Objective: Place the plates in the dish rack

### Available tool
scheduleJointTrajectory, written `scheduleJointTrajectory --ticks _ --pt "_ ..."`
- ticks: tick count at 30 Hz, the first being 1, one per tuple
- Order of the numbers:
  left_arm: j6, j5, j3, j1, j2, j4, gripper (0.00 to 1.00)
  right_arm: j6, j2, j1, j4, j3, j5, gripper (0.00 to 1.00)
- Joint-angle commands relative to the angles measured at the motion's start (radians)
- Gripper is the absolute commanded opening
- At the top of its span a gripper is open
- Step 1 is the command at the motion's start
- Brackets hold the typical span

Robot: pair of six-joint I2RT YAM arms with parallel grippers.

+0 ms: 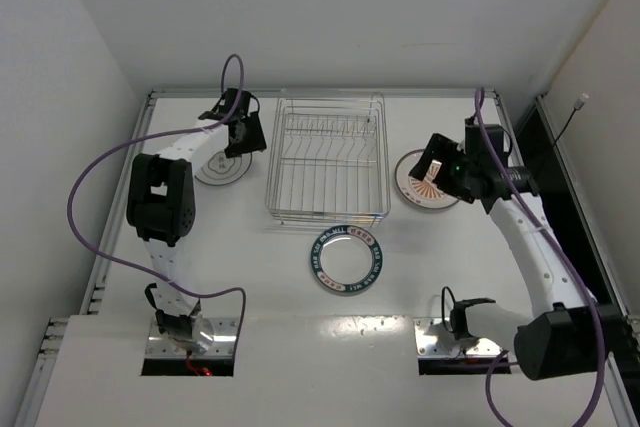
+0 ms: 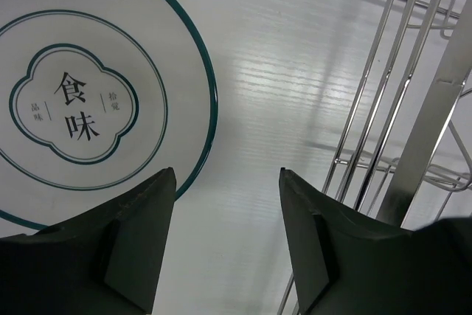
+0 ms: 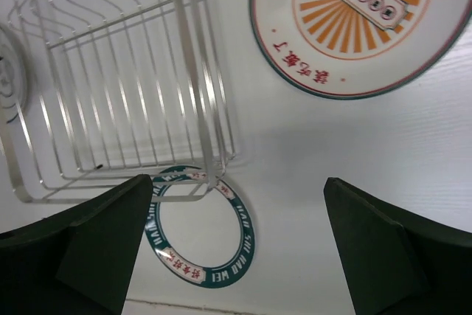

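Near far-left desk (image 2: 295, 71) corner, left tool (image 2: 227, 175) open, empty, above rim of thin-ringed round white plate (image 2: 88, 101); near right edge, right tool (image 3: 237, 181) wide open, empty, above orange-striped round plate (image 3: 354, 20).

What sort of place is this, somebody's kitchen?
Likely a robotics test bench, not a kitchen: two robot arms bolted to a white table, plain white walls around it, and only a wire dish rack and three plates.
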Motion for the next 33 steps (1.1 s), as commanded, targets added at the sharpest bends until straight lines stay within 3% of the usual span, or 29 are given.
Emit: scheduleJointTrajectory --ticks 1,6,10,12,17,20,24,27,28,31,33 --pt "-0.013 0.021 0.028 0.007 -0.063 0.014 0.55 -0.010 -0.011 -0.022 -0.048 0.036 0.095 1.00" --pt "-0.013 0.030 0.028 0.007 -0.063 0.014 0.55 -0.010 0.041 -0.164 -0.073 0.005 0.086 1.00" --pt "-0.013 0.030 0.028 0.007 -0.054 0.014 0.55 0.022 0.095 -0.449 0.109 -0.142 -0.267 1.00" --pt "-0.013 0.030 0.028 0.007 -0.054 0.014 0.55 0.032 0.138 -0.552 0.213 -0.194 -0.334 0.98" --pt "-0.013 0.030 0.028 0.007 -0.054 0.014 0.55 0.032 0.434 -0.611 0.270 -0.127 -0.509 0.96" --pt "-0.013 0.030 0.028 0.007 -0.054 0.014 0.55 0.032 0.604 -0.611 0.249 -0.045 -0.536 0.92" --pt "-0.013 0.030 0.028 0.007 -0.054 0.014 0.55 0.064 0.704 -0.589 0.228 0.019 -0.526 0.87" --pt "-0.013 0.030 0.028 0.007 -0.054 0.014 0.55 0.091 0.732 -0.568 0.243 0.040 -0.505 0.73" --pt "-0.013 0.030 0.028 0.007 -0.054 0.014 0.55 0.102 0.759 -0.557 0.243 0.055 -0.505 0.63" --pt "-0.013 0.030 0.028 0.007 -0.054 0.014 0.55 0.124 0.804 -0.533 0.243 0.083 -0.505 0.50" --pt "-0.013 0.030 0.028 0.007 -0.054 0.014 0.55 0.124 0.853 -0.522 0.243 0.094 -0.505 0.35"
